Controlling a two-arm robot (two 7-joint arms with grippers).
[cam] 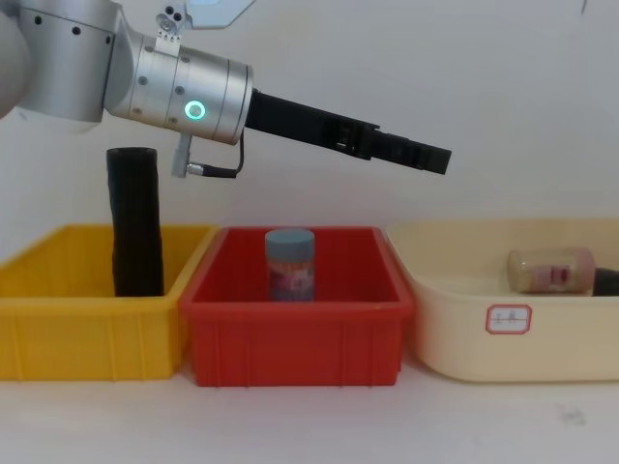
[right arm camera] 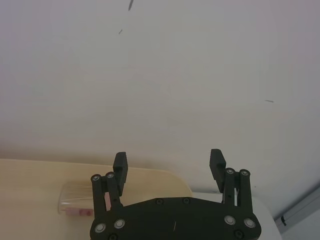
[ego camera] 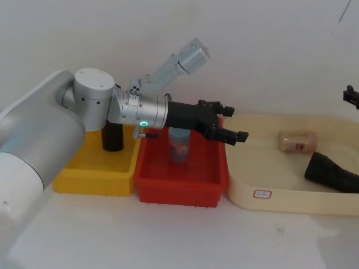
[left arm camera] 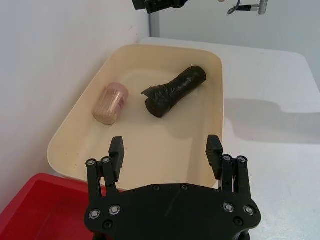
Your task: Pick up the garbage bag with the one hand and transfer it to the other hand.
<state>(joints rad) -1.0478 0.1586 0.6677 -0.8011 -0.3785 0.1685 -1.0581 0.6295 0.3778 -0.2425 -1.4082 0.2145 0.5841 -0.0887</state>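
Note:
The garbage bag (ego camera: 331,171) (left arm camera: 175,91), a thick, wrinkled black roll, lies on its side in the cream tray (ego camera: 291,200), at its right part. My left gripper (ego camera: 233,122) (left arm camera: 165,145) (cam: 435,158), on the arm with the green ring, hangs open and empty above the red bin's right side. It points toward the tray and is well short of the bag. Up at the far right, my right gripper (ego camera: 350,96) (right arm camera: 168,159) is open and empty, raised near the wall above the tray.
A clear jar (ego camera: 297,141) (left arm camera: 111,103) lies in the tray beside the bag. A blue-lidded jar (ego camera: 179,144) stands in the red bin (ego camera: 174,188). A slim, smooth black roll (ego camera: 112,137) stands upright in the yellow bin (ego camera: 90,179). A white wall lies close behind.

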